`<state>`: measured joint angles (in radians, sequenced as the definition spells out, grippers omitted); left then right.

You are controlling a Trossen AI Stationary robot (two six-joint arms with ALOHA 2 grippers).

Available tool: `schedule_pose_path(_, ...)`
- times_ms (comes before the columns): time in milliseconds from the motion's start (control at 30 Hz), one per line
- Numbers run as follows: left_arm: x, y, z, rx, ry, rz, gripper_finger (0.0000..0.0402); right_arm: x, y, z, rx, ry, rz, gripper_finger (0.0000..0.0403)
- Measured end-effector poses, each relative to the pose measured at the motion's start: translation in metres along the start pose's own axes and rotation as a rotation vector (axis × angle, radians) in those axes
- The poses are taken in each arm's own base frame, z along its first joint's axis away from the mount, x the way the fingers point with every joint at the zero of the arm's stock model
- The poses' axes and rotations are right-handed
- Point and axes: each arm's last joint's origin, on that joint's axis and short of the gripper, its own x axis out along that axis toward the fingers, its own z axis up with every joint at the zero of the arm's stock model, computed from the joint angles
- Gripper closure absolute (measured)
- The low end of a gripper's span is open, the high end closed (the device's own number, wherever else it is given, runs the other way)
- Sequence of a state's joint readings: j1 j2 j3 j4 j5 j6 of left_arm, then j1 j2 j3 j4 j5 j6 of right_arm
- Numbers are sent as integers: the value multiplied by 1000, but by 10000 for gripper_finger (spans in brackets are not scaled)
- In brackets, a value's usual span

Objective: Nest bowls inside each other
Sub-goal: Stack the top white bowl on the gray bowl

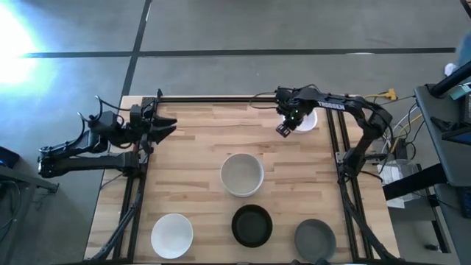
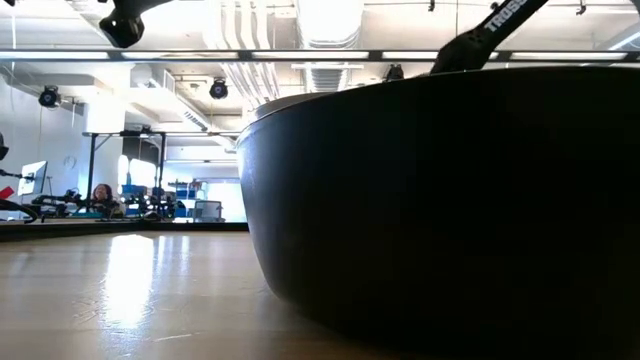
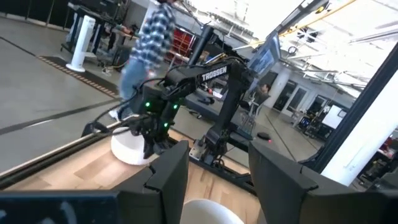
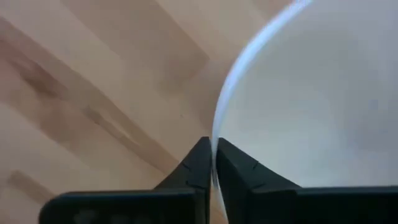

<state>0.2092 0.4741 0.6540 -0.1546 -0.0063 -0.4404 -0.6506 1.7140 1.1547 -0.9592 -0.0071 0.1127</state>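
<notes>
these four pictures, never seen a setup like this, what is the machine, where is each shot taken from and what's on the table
It is a robot with two dark arms working at a wooden table, each ending in a two-finger gripper.

One picture looks straight down. On the table it shows a white bowl in the middle, another white bowl, a black bowl and a dark grey bowl along the near edge.

One camera sits at table height; the black bowl fills most of its picture.

The other two cameras ride on the wrists. The right gripper is shut on the rim of a white bowl at the far right. The left gripper waits open at the left edge, holding nothing. Behind the table a person walks by.
</notes>
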Motion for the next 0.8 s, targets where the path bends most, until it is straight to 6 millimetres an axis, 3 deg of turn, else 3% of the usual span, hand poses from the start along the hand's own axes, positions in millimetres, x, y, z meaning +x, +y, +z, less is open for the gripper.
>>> schedule_pose_path(500, 11, -2, 5, -24, -64, -14, 249, -81, 2, -8, -13, -239, 55, 394)
schedule_pose_path(800, 23, -1, 4, -27, -53, -7, 249, -140, 24, -23, -93, -440, 206, 394)
